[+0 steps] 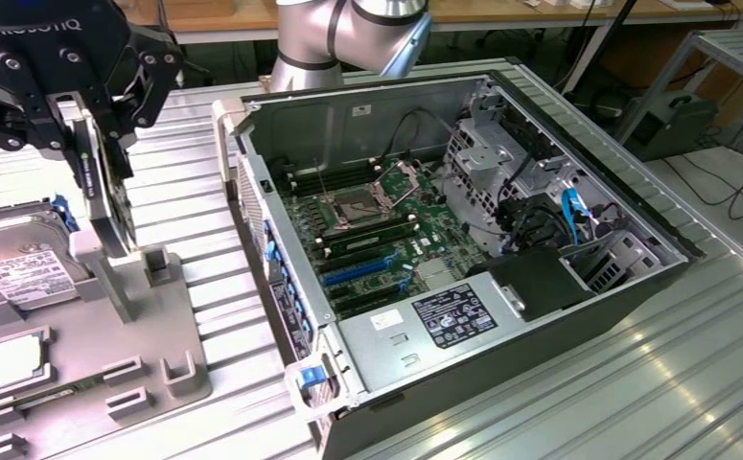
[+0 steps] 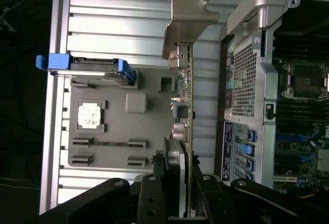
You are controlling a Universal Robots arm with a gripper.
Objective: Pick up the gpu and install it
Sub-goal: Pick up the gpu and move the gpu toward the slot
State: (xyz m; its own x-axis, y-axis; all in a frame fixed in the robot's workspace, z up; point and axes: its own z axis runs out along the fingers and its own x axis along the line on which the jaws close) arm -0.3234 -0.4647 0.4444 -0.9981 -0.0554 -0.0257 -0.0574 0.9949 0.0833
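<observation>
Over ribbed metal table [image 1: 678, 383], upright gpu [image 1: 107, 192]

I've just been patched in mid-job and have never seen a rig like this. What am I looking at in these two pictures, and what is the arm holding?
This is one robot arm with a two-fingered gripper at its end. The exterior view comes from a camera off the arm, looking down at the bench. The wrist view comes from a camera riding on the arm, looking along the gripper.

On the ribbed metal table lies an open computer case with its motherboard exposed. At the exterior view's left sits a grey parts tray carrying a hard drive and a processor chip.

The gripper is shut on the gpu, a thin card held on edge over the tray, its silvery bracket pointing away from the gripper. I cannot tell whether the card is clear of its tray slot.
</observation>
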